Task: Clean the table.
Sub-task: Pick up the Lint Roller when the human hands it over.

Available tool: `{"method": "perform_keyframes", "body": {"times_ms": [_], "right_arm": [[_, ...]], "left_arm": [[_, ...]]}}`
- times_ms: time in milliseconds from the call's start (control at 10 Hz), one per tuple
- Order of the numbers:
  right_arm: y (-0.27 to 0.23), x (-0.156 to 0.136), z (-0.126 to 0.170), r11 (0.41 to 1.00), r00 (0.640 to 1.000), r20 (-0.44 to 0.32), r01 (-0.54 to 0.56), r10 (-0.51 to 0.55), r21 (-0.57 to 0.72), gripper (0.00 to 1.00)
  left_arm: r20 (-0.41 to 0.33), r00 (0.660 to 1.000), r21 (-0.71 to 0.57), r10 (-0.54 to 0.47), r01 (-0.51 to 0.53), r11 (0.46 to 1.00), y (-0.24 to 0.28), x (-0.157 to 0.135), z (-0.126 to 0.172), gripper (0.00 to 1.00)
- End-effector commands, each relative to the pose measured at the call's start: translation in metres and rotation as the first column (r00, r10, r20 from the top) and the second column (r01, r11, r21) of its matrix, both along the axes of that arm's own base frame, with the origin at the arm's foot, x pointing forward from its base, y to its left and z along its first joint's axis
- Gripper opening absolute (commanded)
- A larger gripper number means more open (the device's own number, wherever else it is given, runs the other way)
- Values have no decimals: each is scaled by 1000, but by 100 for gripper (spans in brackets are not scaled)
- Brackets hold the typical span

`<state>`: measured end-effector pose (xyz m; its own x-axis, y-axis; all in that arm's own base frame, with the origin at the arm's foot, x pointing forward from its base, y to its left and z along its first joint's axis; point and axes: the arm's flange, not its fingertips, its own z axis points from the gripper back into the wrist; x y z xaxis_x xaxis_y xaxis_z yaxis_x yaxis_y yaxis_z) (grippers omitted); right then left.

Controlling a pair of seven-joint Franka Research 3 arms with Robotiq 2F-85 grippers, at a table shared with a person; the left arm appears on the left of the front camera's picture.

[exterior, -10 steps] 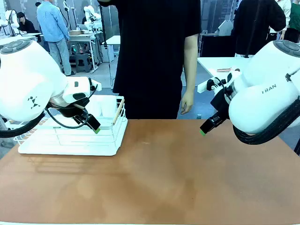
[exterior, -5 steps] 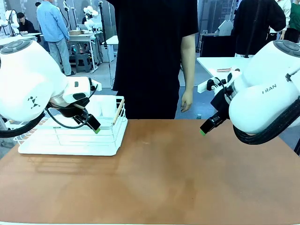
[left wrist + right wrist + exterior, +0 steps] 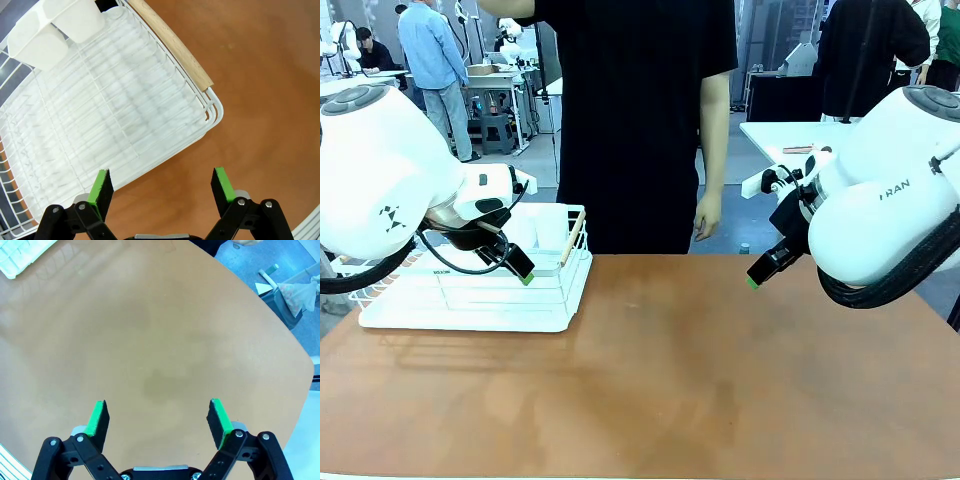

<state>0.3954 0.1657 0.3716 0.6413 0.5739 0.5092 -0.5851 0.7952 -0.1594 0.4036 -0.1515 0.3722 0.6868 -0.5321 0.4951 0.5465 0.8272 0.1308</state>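
Here we are at the wide brown table (image 3: pixel 670 380), stretching across the front view from edge to edge, with a person (image 3: pixel 630 120) in a black shirt standing at its far side, one arm hanging down and the hand (image 3: pixel 708 215) loose just above the far edge. Over on the left side of the table sits a white wire rack (image 3: pixel 470 295), a pale wooden handle (image 3: pixel 572 235) running along its right end. And there's the left claw (image 3: pixel 162 185), hovering low over that end of the rack, fingers spread well apart with nothing between them. In its own wrist view one green pad hangs above the rack's rim and the other above the brown surface just beside it. Two white cups (image 3: pixel 55 30) sit side by side at the rack's far end, well away from the claw. Across to the other side now: the right claw (image 3: pixel 159 420) hangs above the right part of the table, fingers likewise wide apart and gripping nothing, green pads pointing down at the tabletop. Its wrist view looks along the brown top to a rounded corner, with blue floor beyond, and a corner of the white rack shows at the picture's upper left. The two claws are well apart.
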Motion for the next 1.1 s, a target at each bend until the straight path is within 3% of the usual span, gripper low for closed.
{"method": "perform_keyframes", "body": {"times_ms": [0,300,400,500,600,700,800,1000], "right_arm": [[1,0,0,1000,1000,0,0,0,1,100],[0,0,0,1000,1000,0,0,0,0,100],[-5,0,21,994,997,-72,36,-28,105,100],[-17,3,50,946,974,-215,2,72,326,100],[-38,16,70,863,928,-340,44,151,503,100],[-66,24,87,722,883,-397,103,250,684,100],[-102,30,96,568,839,-429,183,336,802,100],[-168,23,101,449,851,-429,270,303,852,100]], "left_arm": [[0,1000,0,0,0,1000,0,0,0,100],[0,1000,0,0,0,1000,0,0,0,100],[24,999,-19,-30,31,999,-1,-1,22,100],[-56,998,-155,-3,-6,988,10,6,47,100],[-176,982,-305,73,-125,944,35,23,64,100],[-340,941,-516,0,-187,836,69,34,76,100],[-383,919,-676,-93,-210,706,111,39,90,100],[-338,937,-824,-82,-253,506,187,33,116,100]]}}
